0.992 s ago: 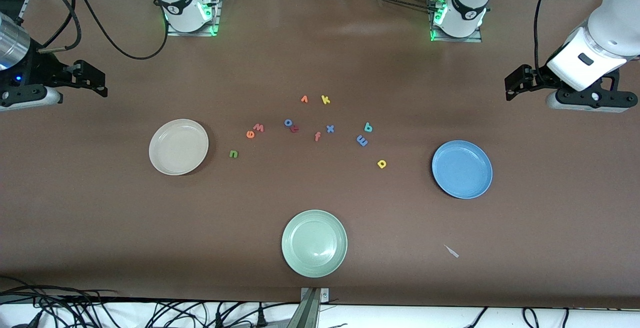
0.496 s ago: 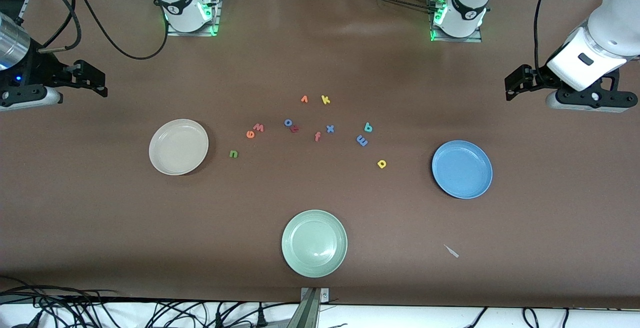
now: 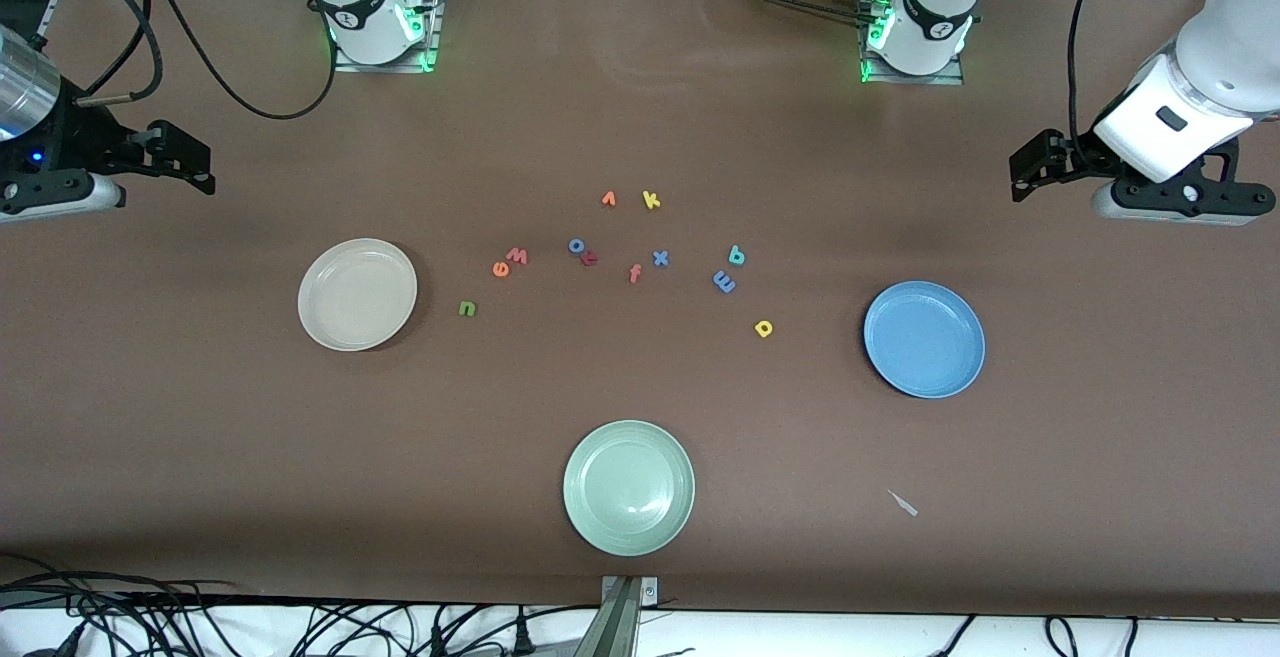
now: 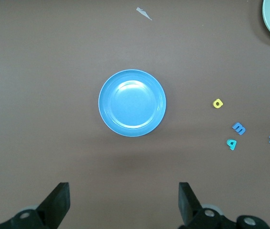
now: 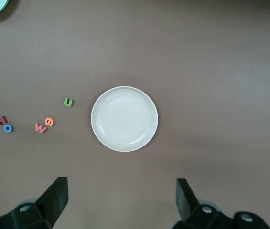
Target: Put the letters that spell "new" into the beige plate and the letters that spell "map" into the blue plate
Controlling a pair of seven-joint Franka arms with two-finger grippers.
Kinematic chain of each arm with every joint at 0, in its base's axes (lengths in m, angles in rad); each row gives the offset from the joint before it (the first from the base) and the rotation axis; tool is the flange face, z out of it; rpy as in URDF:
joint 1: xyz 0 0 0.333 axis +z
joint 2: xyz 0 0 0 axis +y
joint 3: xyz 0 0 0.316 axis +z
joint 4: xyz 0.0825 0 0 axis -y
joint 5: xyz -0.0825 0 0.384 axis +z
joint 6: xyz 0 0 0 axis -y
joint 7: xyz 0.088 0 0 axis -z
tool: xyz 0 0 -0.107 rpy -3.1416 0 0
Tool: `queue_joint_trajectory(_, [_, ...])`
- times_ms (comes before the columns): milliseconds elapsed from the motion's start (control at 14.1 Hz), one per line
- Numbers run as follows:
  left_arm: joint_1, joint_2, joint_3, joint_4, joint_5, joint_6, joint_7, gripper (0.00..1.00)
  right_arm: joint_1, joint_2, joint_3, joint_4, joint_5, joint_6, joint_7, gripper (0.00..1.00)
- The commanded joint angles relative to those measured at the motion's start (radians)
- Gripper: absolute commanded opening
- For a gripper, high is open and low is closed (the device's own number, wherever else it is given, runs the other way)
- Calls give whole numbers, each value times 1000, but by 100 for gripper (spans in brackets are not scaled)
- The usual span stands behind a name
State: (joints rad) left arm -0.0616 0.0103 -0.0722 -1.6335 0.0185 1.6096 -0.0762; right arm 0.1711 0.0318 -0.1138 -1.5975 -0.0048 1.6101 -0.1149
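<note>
The beige plate [image 3: 357,294] [image 5: 124,119] lies bare toward the right arm's end of the table. Beside it lie the green n [image 3: 467,308] [image 5: 68,102], orange e [image 3: 501,269] [image 5: 50,121] and red-pink w [image 3: 517,255] [image 5: 40,128]. The blue plate [image 3: 924,339] [image 4: 132,103] sits bare toward the left arm's end, with the yellow a [image 3: 764,328] [image 4: 218,103], periwinkle m [image 3: 724,282] [image 4: 239,128] and teal p [image 3: 736,256] [image 4: 231,143] beside it. My right gripper [image 3: 200,167] [image 5: 120,198] and left gripper [image 3: 1025,172] [image 4: 124,200] hang open and hold nothing, each high at its own table end.
A pale green plate [image 3: 628,487] sits nearest the front camera. Mid-table lie other letters: orange v [image 3: 608,199], yellow k [image 3: 651,200], blue o [image 3: 576,245], a dark red letter [image 3: 590,258], coral f [image 3: 634,274], blue x [image 3: 660,258]. A small pale scrap [image 3: 903,503] lies near the blue plate.
</note>
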Motion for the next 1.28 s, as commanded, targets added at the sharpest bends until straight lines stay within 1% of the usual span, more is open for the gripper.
queue_joint_trajectory(0, [2, -12, 2, 4, -28, -14, 19, 100, -7, 8, 3, 24, 6, -13, -5, 100])
queue_joint_trajectory(567, [-1, -9, 2, 3, -26, -16, 27, 100, -7, 8, 3, 24, 6, -13, -5, 100])
queue_joint_trajectory(780, [-14, 2, 2, 4, -26, -33, 29, 100, -7, 8, 3, 24, 5, -13, -5, 100])
queue_joint_trajectory(851, [-18, 23, -1, 6, -23, -33, 29, 100, -7, 8, 3, 24, 6, -15, -5, 100])
queue_joint_trajectory(1205, [-18, 30, -1, 4, -25, -43, 23, 100, -7, 8, 3, 24, 5, -16, -5, 100])
